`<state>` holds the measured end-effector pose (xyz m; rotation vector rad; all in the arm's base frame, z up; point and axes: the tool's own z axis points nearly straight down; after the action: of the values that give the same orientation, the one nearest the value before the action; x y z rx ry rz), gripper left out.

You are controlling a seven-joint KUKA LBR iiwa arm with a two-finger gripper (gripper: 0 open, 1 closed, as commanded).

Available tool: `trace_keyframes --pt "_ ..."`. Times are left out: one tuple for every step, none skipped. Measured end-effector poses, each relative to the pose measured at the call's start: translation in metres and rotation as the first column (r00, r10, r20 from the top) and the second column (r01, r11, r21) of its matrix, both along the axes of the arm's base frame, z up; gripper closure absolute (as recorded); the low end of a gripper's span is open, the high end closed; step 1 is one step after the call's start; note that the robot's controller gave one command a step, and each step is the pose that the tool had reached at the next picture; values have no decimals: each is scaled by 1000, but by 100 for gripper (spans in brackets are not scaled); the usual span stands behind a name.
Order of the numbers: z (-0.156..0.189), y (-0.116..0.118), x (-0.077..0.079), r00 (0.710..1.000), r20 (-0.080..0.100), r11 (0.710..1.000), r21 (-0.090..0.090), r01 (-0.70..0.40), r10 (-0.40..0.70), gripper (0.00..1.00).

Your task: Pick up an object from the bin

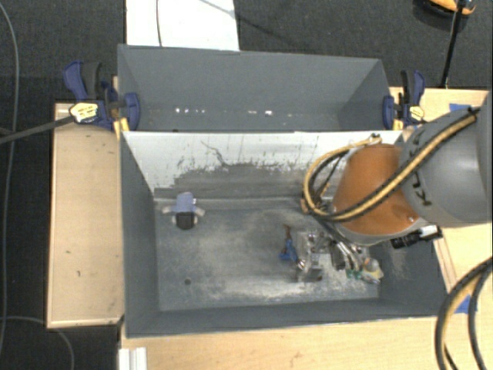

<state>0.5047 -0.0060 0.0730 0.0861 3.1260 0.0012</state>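
My gripper (312,262) reaches down to the bin floor right of the middle, near the front wall, below the orange cover. A small blue thing (288,251) lies right against its left side; whether it is gripped is not visible. A small tan and green thing (368,270) lies just to the right of the gripper on the floor.
A small blue and dark grey thing (185,209) sits by itself at the left rear of the bin, close to the back wall. The arm with its looped cables hangs over the bin's right side.
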Motion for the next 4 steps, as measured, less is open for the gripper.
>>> trace_keyframes --pt "0 0 0 1000 0 1000 0 1 -1 100" --pt "136 6 -2 997 3 997 -1 -78 78 100" --pt "136 6 -2 997 3 997 -1 -75 75 0" --pt "136 6 -2 997 3 997 -1 -75 75 0"
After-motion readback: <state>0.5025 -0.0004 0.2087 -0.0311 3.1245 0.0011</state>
